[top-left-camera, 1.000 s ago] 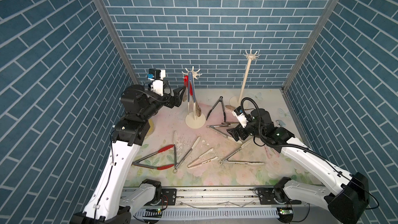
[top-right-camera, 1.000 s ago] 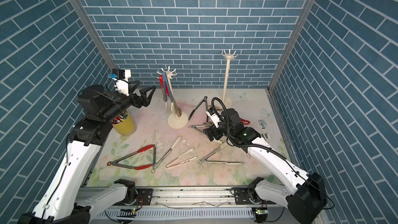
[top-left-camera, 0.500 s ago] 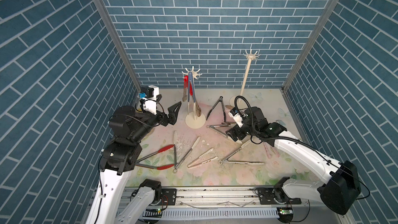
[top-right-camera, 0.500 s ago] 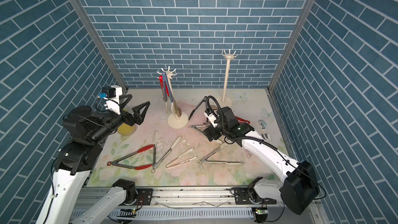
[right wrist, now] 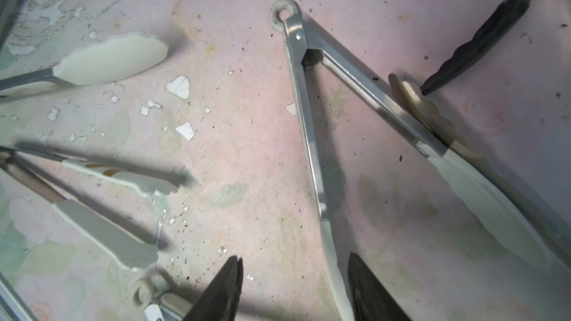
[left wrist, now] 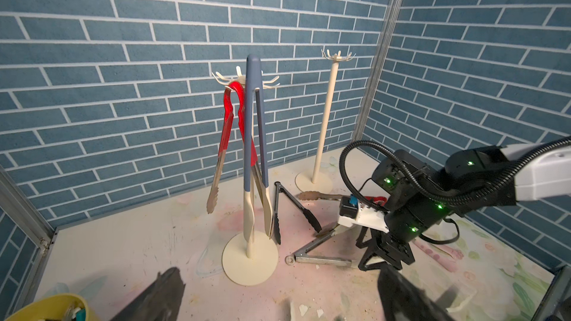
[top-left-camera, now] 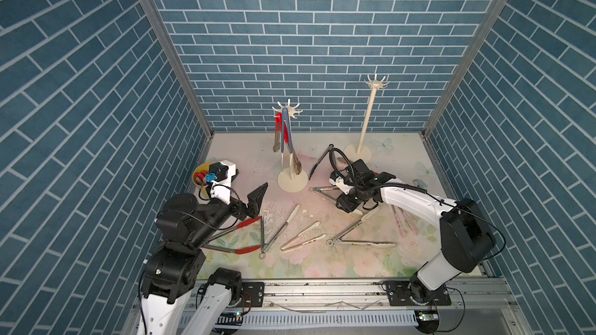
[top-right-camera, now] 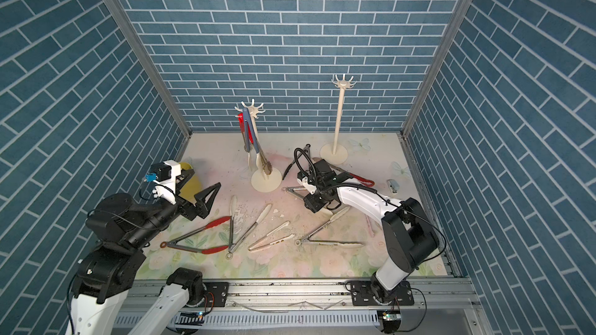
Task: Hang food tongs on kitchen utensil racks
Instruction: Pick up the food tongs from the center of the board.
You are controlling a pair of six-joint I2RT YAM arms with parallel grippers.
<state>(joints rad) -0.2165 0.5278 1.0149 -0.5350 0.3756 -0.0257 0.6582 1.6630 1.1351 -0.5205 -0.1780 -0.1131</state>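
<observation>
1. The right hand (right wrist: 295, 257) sits low over the worktop (top-left-camera: 354, 269). Its fingers are partly spread and straddle one arm of the flat-lying steel tongs (right wrist: 309, 137). The arm's cream tip lies close to one finger, with a clear gap to the other, so nothing is clamped.
2. These tongs lie open in a V, with the ring end just beside the round base of the near rack (top-left-camera: 290, 186).
3. The left hand (top-right-camera: 207, 178) is spread wide and empty. It is raised over the worktop's left side, near a yellow cup (left wrist: 37, 304) of markers.
4. There are two racks, both cream poles with hook crowns. The near one stands mid-worktop, and the far rack (top-left-camera: 367, 117) stands by the back wall.
5. Two tongs hang, both on the near rack: red tongs (left wrist: 228, 125) and blue tongs (left wrist: 253, 118).
6. I count eight tongs lying on the worktop:
   - the steel pair at the right hand
   - black tongs (top-left-camera: 321, 162)
   - red-gripped tongs (left wrist: 319, 196), partly behind the right arm
   - pink tongs (top-left-camera: 399, 223)
   - a right V (top-left-camera: 361, 242), steel with cream tips
   - a left V (top-left-camera: 280, 230), steel with cream tips
   - beige tongs (top-left-camera: 304, 242)
   - red-tipped tongs (top-left-camera: 248, 222)
7. The worktop has a pale floral print in pink and green. It is scuffed and strewn with white flakes (right wrist: 179, 86).
8. Blue brick-pattern walls (top-left-camera: 306, 43) close three sides, with metal posts (top-left-camera: 182, 75) in the back corners. Both arms mount on a rail (top-left-camera: 322, 288) along the front.
</observation>
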